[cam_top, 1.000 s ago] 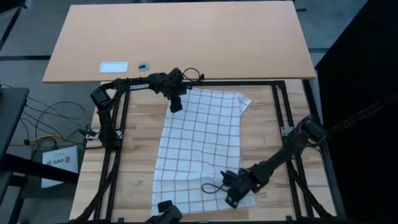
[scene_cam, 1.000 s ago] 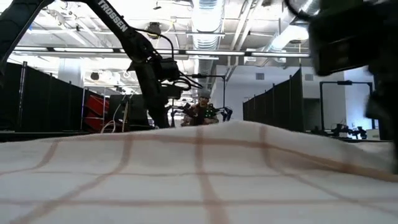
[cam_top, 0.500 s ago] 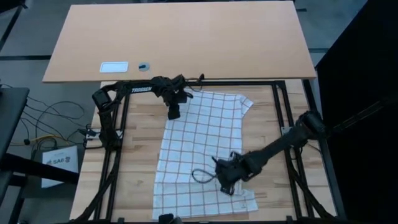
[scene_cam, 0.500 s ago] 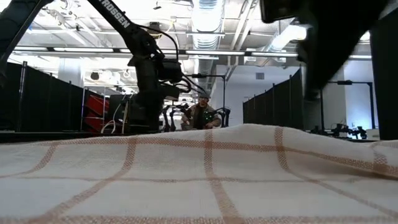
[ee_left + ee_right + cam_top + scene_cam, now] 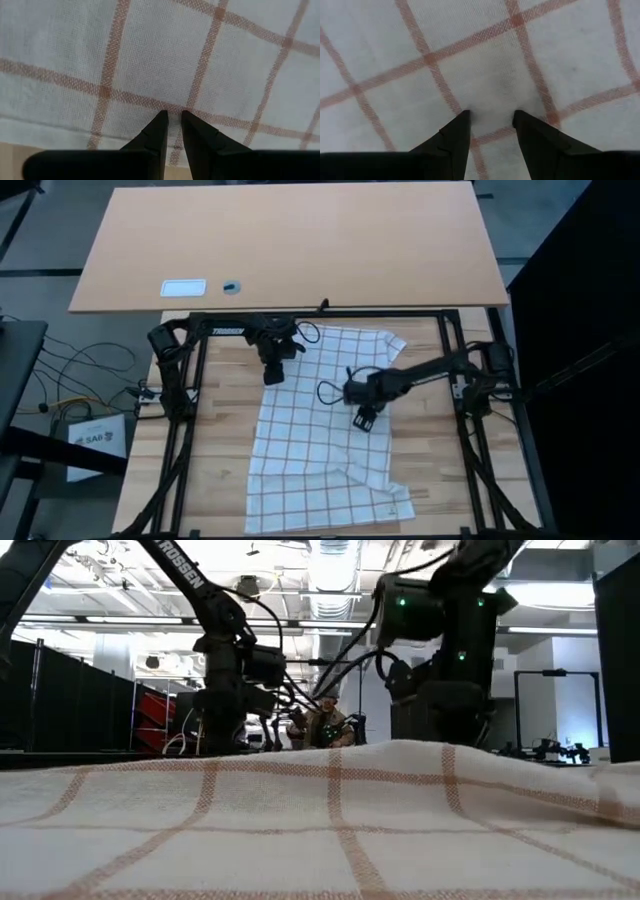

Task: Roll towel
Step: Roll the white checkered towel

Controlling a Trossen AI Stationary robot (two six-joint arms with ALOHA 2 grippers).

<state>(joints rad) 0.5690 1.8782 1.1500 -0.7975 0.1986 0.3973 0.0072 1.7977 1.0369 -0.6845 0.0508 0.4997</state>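
The towel (image 5: 322, 430), white with a grid of reddish-brown lines, lies spread flat on the wooden table and runs from far to near. Its far right corner (image 5: 394, 341) is folded over. A crease crosses it near its right near corner (image 5: 360, 478). My left gripper (image 5: 270, 377) points down close above the towel's left edge (image 5: 60, 131) at the far end, open by only a narrow gap (image 5: 173, 116). My right gripper (image 5: 364, 420) hangs open over the towel's middle right, with bare cloth between its fingers (image 5: 490, 114). I see no dent in the cloth under either gripper.
A large light-brown board (image 5: 290, 240) lies beyond the table's far edge, with a white card (image 5: 183, 287) and a small dark object (image 5: 231, 285) on it. Black frame rails (image 5: 195, 430) run along the table's sides. A person (image 5: 325, 725) sits far behind in the room.
My right gripper has swept from the towel's near right corner toward the far edge and now stands over the towel's middle. My left gripper has shifted a little toward the near edge, along the towel's left side, and has tipped further down. The towel's near end now lies spread out.
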